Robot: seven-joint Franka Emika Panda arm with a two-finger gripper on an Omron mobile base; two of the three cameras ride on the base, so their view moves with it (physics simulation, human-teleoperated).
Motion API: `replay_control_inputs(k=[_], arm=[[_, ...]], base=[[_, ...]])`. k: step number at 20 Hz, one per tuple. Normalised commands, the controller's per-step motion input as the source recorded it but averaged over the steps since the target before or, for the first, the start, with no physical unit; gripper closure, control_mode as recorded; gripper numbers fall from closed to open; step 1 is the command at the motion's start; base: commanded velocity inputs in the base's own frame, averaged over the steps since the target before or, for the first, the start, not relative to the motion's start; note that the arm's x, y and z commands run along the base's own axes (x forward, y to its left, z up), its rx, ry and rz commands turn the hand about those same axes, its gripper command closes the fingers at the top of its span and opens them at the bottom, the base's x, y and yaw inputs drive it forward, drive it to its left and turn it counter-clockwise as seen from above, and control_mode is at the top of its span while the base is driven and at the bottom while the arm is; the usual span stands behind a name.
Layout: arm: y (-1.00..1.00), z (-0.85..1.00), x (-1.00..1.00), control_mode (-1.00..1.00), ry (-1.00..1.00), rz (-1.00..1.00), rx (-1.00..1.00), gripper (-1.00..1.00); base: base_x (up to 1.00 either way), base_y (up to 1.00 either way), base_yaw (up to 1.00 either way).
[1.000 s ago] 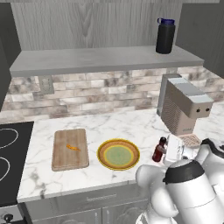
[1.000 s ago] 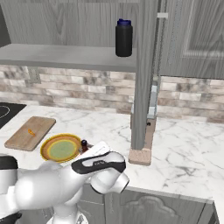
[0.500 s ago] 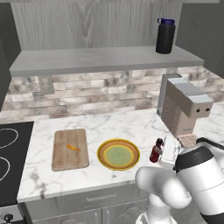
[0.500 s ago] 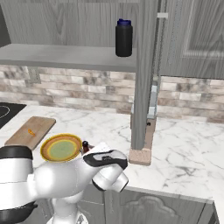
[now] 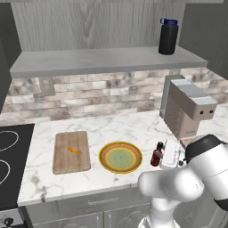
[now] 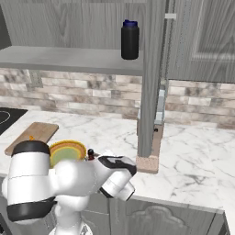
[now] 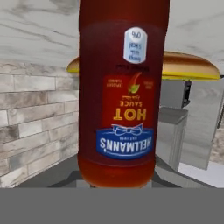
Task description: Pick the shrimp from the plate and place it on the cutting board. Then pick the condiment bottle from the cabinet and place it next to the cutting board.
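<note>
My tool (image 5: 164,153) pinches the bottle (image 5: 156,154), held low over the desk (image 5: 124,127) at the plate's (image 5: 120,157) three o'clock; I judge this suits setting it down near the board (image 5: 71,151). The shrimp (image 5: 74,150) already lies on the board, so the first step looks complete. The left base view shows board, shrimp and plate in a row. The hand view shows the bottle's (image 7: 123,92) hot-sauce label upside down. The right base view shows the black-capped neck (image 6: 91,152) beside the plate (image 6: 67,151).
</note>
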Motion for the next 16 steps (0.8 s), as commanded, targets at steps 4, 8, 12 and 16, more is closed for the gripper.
replay_control_inputs(k=[4, 8, 12, 16], arm=[[0.0, -0.21, 0.15, -1.0, -0.01, 0.0, 0.0, 1.0], [0.0, -0.26, 0.17, -1.0, -0.02, 0.0, 0.0, 1.0], [0.0, -0.26, 0.11, -1.0, -0.03, 0.0, 0.0, 1.0], [0.0, -0.22, 0.11, -1.0, -0.01, 0.0, 0.0, -1.0]], base=[[0.0, 0.0, 0.0], [0.0, 0.0, 0.0], [0.0, 0.0, 0.0], [0.0, 0.0, 0.0]])
